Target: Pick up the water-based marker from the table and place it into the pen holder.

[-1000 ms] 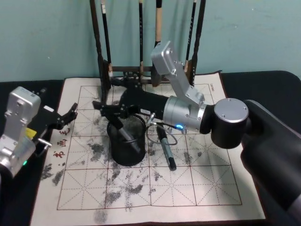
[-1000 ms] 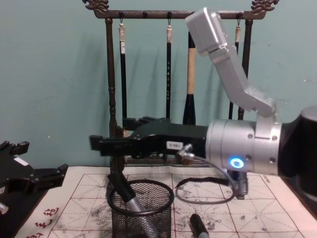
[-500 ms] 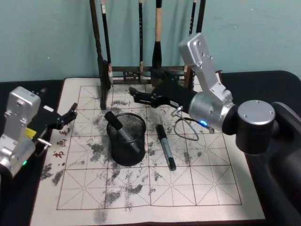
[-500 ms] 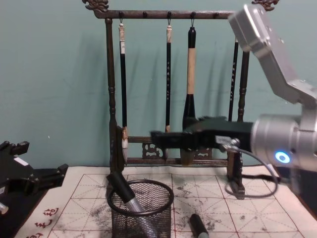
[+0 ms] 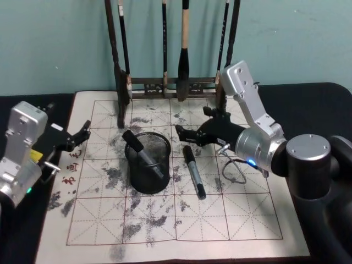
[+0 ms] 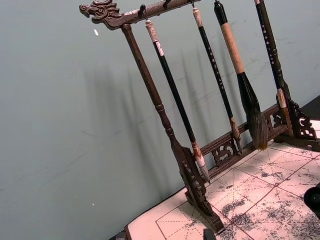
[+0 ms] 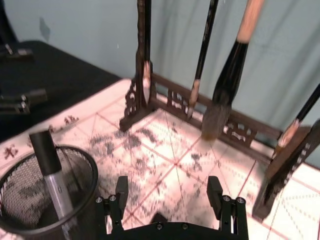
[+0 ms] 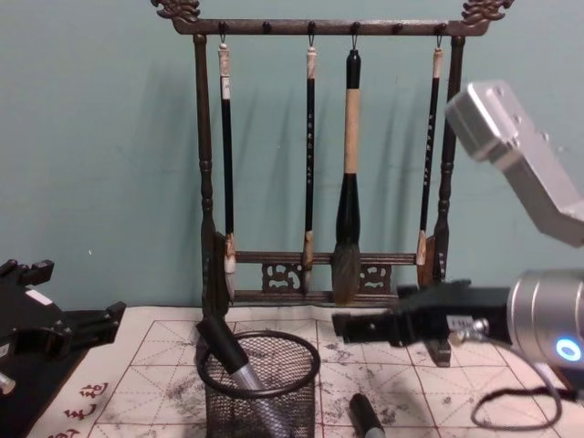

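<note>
One water-based marker (image 5: 144, 155) is now left leaning in the pen holder (image 5: 140, 184). The right gripper (image 8: 342, 326), fingers wide and empty, is drawn back, so placement is judged done. The left gripper (image 5: 80, 135) is parked, fingers apart.

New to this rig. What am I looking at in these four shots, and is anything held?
A two-armed robot at a table. Head camera looks down; chest camera looks across; each wrist carries one too. On the gridded practice sheet stands a black mesh pen holder with one marker leaning inside; a second marker lies beside it. Behind is a brush rack with hanging brushes. The right claw is open and empty, above the sheet. The left claw sits parked at the sheet's left edge, empty.
</note>
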